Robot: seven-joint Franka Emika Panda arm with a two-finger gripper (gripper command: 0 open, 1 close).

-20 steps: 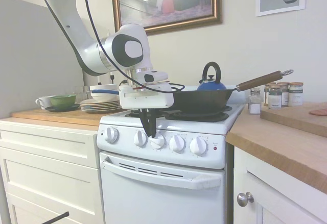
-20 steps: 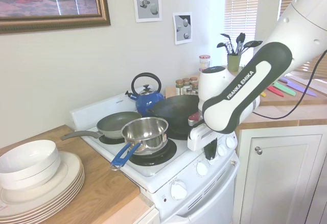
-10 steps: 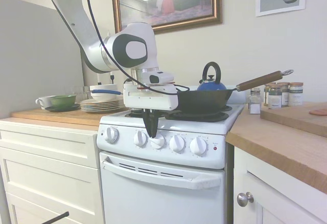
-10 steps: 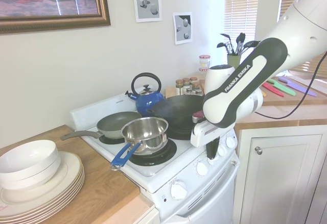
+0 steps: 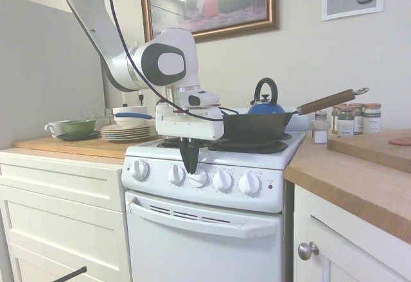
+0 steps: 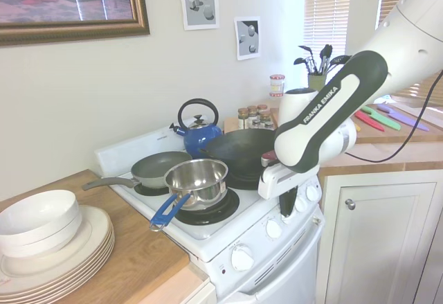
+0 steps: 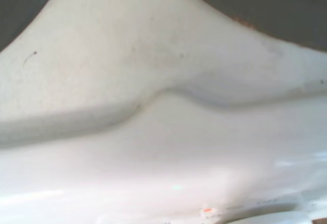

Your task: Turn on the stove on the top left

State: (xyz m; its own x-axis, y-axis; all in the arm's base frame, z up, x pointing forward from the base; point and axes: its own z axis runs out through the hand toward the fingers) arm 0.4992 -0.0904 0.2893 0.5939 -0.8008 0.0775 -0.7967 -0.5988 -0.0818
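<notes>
The stove stands between a white cabinet and a wooden counter. Its five knobs sit in a row on the front panel, just under the front edge of the cooktop. The gripper points down in front of this panel, its tips at the third knob from the cabinet side. The dark fingers look pressed together, closed, but I cannot tell if they touch the knob. In front of the panel the room is free. A wok, a kettle, a steel pot and a pan fill the burners. The wrist view shows blurred white enamel, two dark round edges at the top and part of a knob at the bottom
</notes>
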